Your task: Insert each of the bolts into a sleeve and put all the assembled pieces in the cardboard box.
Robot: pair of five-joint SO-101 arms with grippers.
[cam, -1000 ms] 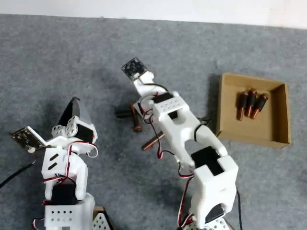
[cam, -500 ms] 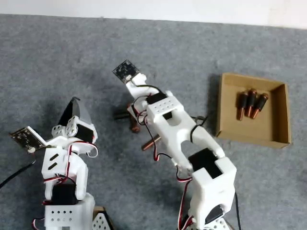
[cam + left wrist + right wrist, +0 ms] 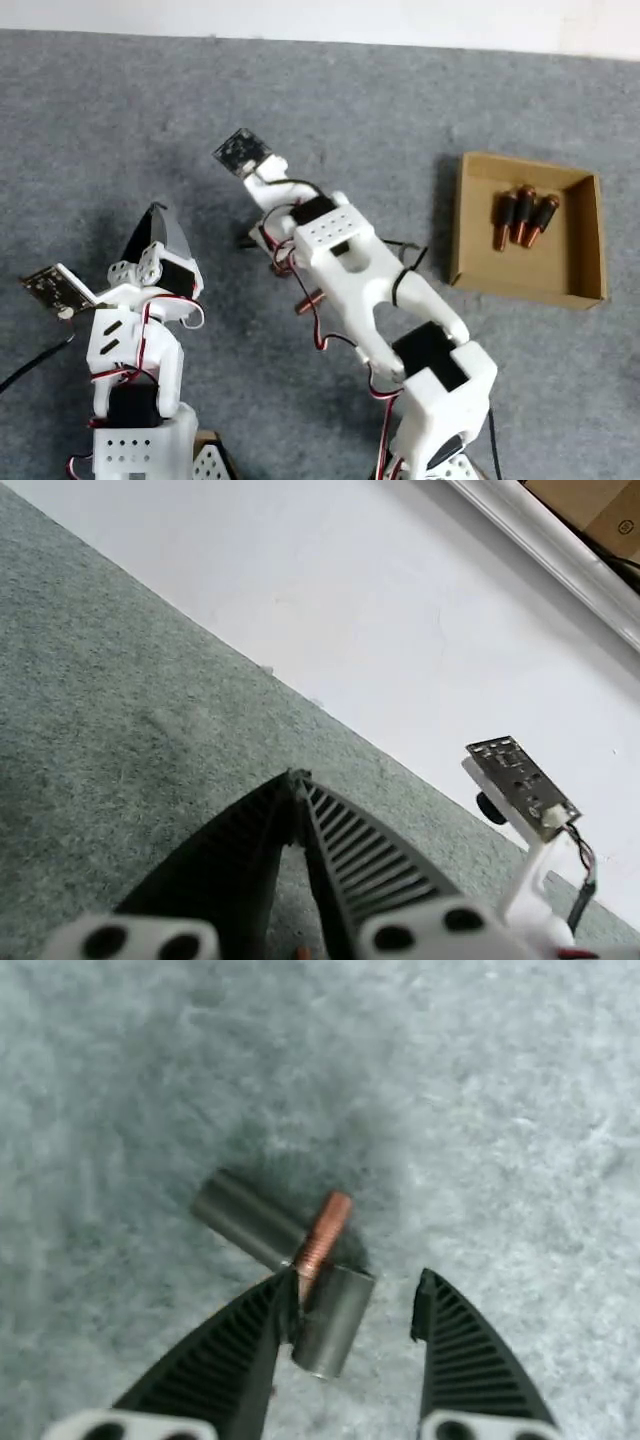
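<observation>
In the right wrist view my right gripper (image 3: 357,1290) is open just above the grey mat. A dark metal sleeve (image 3: 330,1325) lies between its fingers, close to one fingertip (image 3: 280,1295). A second sleeve (image 3: 245,1222) lies just beyond, and a copper bolt (image 3: 322,1232) rests across where the two meet. In the high view another copper bolt (image 3: 310,300) lies beside the right arm's wrist (image 3: 325,235). The cardboard box (image 3: 565,265) at the right holds three assembled pieces (image 3: 522,215). My left gripper (image 3: 298,780) is shut, empty, raised at the left (image 3: 155,235).
The right arm's camera board (image 3: 240,152) juts toward the mat's middle and also appears in the left wrist view (image 3: 520,785). A white wall borders the mat's far edge (image 3: 320,20). Open grey mat lies between the arms and the box.
The right arm has swung left, away from the box, carrying its wrist over the sleeves and bolt. The left arm has stayed still.
</observation>
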